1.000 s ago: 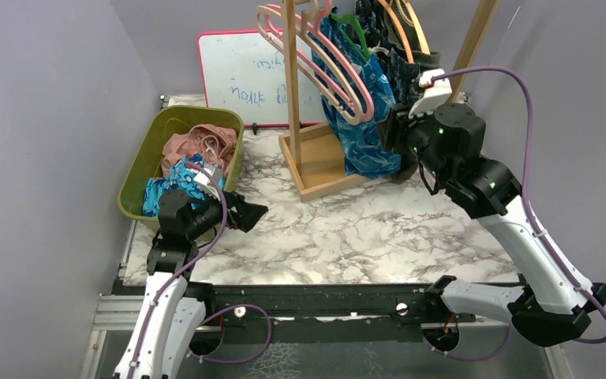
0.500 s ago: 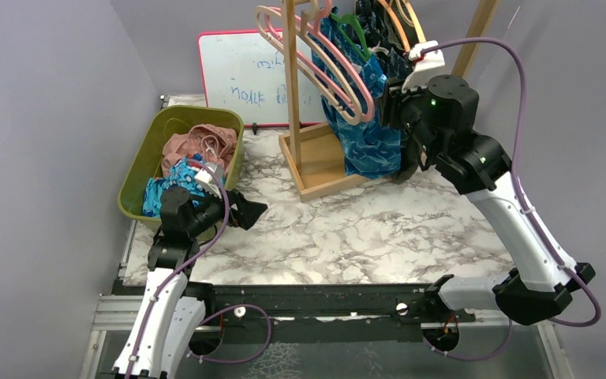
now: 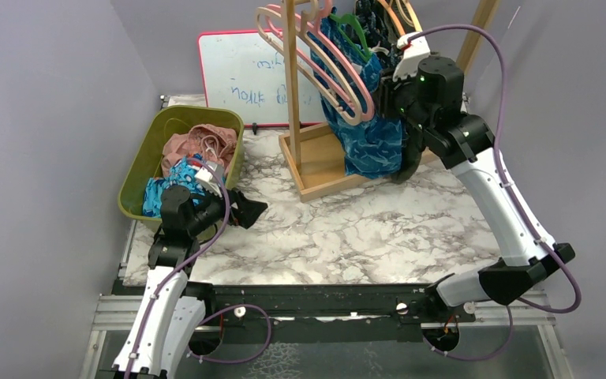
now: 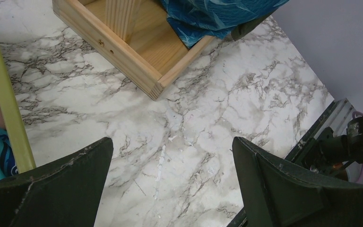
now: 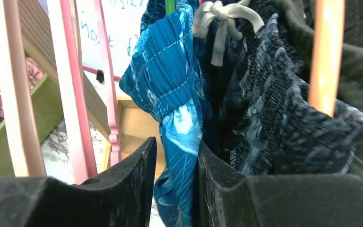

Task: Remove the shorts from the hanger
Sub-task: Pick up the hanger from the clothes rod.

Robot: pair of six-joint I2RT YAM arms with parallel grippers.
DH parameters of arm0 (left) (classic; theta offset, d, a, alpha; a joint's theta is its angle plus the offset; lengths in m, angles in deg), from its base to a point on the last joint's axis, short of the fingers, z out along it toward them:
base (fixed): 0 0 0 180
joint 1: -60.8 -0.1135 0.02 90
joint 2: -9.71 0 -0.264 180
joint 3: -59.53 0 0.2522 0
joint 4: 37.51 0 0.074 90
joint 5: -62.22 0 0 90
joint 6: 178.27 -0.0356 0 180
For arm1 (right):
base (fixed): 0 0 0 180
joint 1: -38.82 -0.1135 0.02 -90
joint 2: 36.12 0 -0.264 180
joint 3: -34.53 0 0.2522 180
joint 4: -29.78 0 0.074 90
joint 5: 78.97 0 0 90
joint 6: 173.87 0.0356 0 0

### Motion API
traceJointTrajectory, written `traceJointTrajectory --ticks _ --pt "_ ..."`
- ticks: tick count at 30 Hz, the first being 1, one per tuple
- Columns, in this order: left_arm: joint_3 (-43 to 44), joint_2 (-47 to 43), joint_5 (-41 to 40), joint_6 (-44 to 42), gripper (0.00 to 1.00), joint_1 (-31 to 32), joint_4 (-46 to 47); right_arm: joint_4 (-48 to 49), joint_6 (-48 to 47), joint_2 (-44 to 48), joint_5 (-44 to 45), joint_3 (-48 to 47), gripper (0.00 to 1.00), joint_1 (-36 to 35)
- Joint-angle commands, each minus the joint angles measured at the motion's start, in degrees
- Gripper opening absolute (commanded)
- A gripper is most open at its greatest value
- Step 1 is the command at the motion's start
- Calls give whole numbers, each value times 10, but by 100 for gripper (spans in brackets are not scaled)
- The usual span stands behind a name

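1. Cloth of the blue leaf-print shorts (image 5: 170, 90) was pinched between the narrowed jaws of the right gripper (image 5: 177, 146), just below the waistband.
2. These shorts were hung above the wooden stand (image 4: 137, 66), with the dark navy shorts (image 5: 255, 109) touching them and the olive shorts (image 5: 359, 61) behind an orange hanger (image 5: 326, 56).
3. The pink shorts (image 3: 197, 142) and the cartoon-print shorts (image 3: 166, 185) were piled in the green bin (image 3: 146, 170).
4. The left gripper (image 4: 172, 142) was held over the marble table (image 4: 208, 118) beside the bin, its jaws spread wide.
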Motion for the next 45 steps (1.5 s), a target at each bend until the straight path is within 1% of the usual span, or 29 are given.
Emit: traceJointTrajectory --ticks 1,4,7,9,10,11,13,15,16,18,24,29,38,41,45 --pt "6 10 -11 -2 99 2 -13 0 -19 -25 -12 -26 35 0" --pt "6 11 -12 -2 99 2 -13 10 -37 -39 32 -30 36 0" --pt "6 13 -13 -3 99 2 -12 34 -56 -40 26 -21 38 0" --pt "6 16 -14 -3 99 2 -13 40 -58 -40 14 -22 36 0" --pt "6 17 -14 -3 99 2 -13 43 -60 -41 9 -23 33 0" --pt "6 18 -14 -3 99 2 -13 48 -62 -42 5 -22 29 0" --pt "6 20 -14 -3 99 2 -13 53 -65 -44 5 -22 14 0" --pt "6 20 -14 -3 99 2 -13 62 -63 -43 10 -17 11 0" --pt "6 21 -14 -3 99 2 -12 68 -62 -40 9 -13 7 0" --pt "6 21 -15 -3 99 2 -12 89 -57 -32 9 2 2 0" --pt "6 25 -14 -3 99 2 -13 184 -33 1 -9 63 1 0" --pt "6 23 -15 -2 99 2 -13 222 -14 12 -11 74 1 0" --pt "5 26 -13 -2 99 2 -13 233 4 13 -22 52 1 0" --pt "5 24 -13 -2 99 2 -13 222 11 8 -30 41 1 0" --pt "5 24 -13 -1 99 2 -13 237 25 22 -34 57 1 0"
